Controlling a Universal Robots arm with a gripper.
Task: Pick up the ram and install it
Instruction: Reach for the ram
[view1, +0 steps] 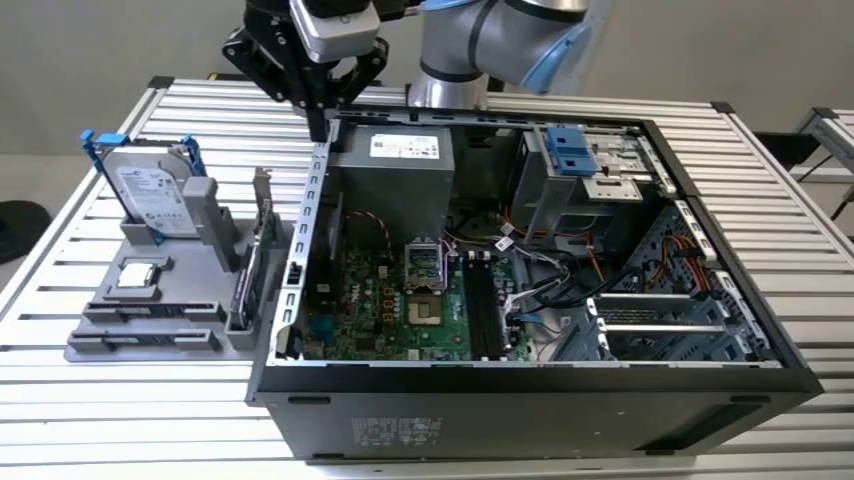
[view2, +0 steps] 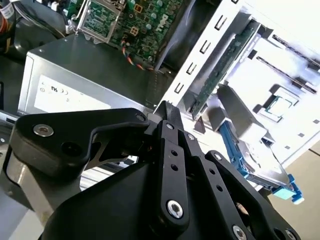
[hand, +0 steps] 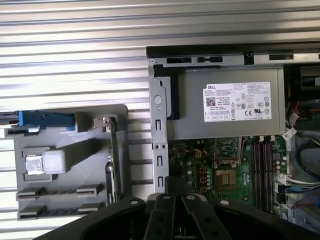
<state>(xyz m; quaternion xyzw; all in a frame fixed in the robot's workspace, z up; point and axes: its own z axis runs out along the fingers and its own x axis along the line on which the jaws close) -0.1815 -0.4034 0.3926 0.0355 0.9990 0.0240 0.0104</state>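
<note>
My gripper (view1: 322, 128), pinched shut on nothing, hangs upper left of centre in the exterior view. The ram (view1: 144, 312) (a dark strip, as best I can tell) sits in the tray (view1: 187, 326) at lower left, with its long axis across the frame.

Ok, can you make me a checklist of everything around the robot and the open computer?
Surface: slatted metal table holding a grey tray and an open computer case.
Job's things: ram is probably the dark strip in a front tray slot, hard to be sure; memory slots on the motherboard.
Clutter: hard drive in a blue frame, expansion card, small chip, all on the tray.
Gripper: gripper above the case's back corner, shut, nothing seen held.
Cables: bundled wires inside the case.
Surroundings: another slatted table at the exterior view's right.
</note>
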